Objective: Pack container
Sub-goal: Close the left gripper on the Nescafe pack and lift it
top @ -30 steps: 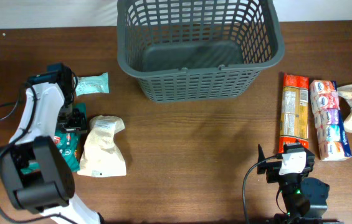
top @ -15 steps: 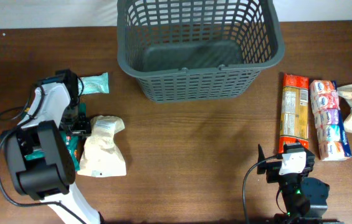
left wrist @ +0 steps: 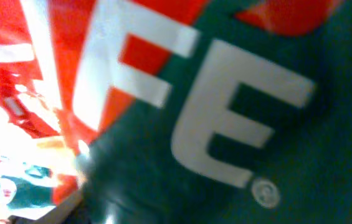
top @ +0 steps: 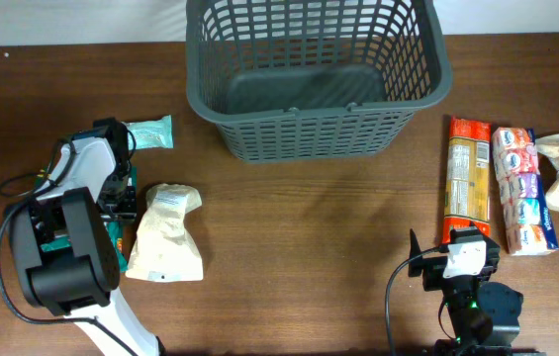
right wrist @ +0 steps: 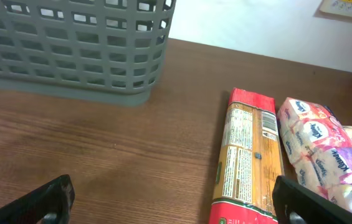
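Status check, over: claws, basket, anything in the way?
Left claw down on green packet, jaws hidden. Right claw open, holding nothing. Basket empty. Beige bag crowds the packet.

Pasta packet [top: 467,183] beside tissue pack [top: 523,193]

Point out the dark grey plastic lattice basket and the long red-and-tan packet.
dark grey plastic lattice basket [top: 319,133]: overhead view, front wall.
long red-and-tan packet [top: 467,183]: overhead view, middle of label.
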You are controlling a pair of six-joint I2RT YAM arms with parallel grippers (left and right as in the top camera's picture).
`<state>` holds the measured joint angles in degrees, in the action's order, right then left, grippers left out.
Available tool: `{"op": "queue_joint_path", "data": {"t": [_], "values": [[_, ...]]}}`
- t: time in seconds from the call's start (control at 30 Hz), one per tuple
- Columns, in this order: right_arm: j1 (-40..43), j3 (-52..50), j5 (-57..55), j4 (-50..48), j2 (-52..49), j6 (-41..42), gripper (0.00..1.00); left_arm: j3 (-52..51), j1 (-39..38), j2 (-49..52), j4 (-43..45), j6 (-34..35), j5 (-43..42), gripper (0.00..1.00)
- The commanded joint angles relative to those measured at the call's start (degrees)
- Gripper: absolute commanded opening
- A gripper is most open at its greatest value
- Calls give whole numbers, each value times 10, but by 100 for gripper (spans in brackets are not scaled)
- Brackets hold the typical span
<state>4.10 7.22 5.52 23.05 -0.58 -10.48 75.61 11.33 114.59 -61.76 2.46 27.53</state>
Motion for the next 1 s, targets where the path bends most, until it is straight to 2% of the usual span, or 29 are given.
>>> {"op": "queue_joint_path", "data": {"t": [0.0, 0.07, 0.13, 0.17, 0.2, 0.63, 0.7, 0.97], "values": [[4, -5, 3, -1, 4, 4, 99, -17, 2, 26, -4, 15, -3, 47], [4, -5, 3, -1, 4, 4, 99, -17, 2, 26, -6, 23, 4, 38], [4, -5, 3, -1, 4, 4, 98, -17, 2, 26, -6, 23, 4, 21], [4, -5, 3, -1, 4, 4, 99, -17, 2, 26, -6, 23, 4, 9], [4, -5, 3, -1, 4, 4, 99, -17, 2, 26, -6, 23, 4, 2], [4, -5, 3, -1, 4, 4, 99, 0, 1, 19, -31, 26, -17, 2], [4, -5, 3, -1, 4, 4, 99, 14, 1, 9, -46, 45, -8, 2], [4, -5, 3, -1, 4, 4, 99, 79, 1, -62, -90, 48, 20, 2]]}}
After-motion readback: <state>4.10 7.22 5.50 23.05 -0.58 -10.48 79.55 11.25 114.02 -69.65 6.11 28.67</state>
